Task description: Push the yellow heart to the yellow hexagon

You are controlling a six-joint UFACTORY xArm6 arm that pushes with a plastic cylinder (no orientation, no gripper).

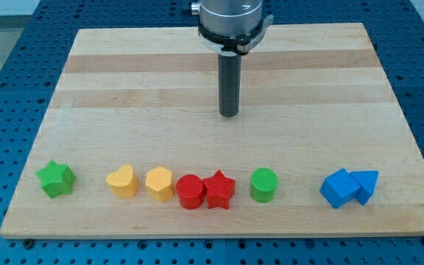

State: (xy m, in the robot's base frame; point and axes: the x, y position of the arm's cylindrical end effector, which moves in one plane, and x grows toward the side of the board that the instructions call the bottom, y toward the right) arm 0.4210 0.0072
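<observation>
The yellow heart (pixel 123 180) lies near the view's bottom left of the wooden board (pixel 219 73). The yellow hexagon (pixel 159 183) lies just to its right, with a narrow gap between them. My tip (pixel 229 114) is at the board's middle, well above and to the right of both yellow blocks, touching no block.
A green star (pixel 56 179) lies at the bottom left. A red cylinder (pixel 190 191) touches the hexagon's right side, with a red star (pixel 219 190) beside it. A green cylinder (pixel 263 184) follows. A blue cube-like block (pixel 338 188) and blue triangle (pixel 365 184) lie at the bottom right.
</observation>
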